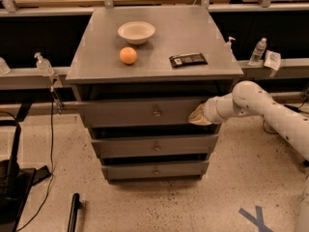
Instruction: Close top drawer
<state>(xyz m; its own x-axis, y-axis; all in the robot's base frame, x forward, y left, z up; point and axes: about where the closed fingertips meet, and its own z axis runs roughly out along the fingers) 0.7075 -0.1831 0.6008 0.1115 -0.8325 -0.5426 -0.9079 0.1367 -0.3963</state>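
Gripper (197, 116) is on the top drawer (125, 113) front's right end, mid-frame; I can't tell its state; an off-centre push might jam it.

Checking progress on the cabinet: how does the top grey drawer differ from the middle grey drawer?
The wide grey top drawer has the robot's claw against its front's right end; the grey middle drawer is untouched. The top drawer's front looks taller and seems to stand further forward than the middle drawer's. Both are flat grey with small centre knobs.
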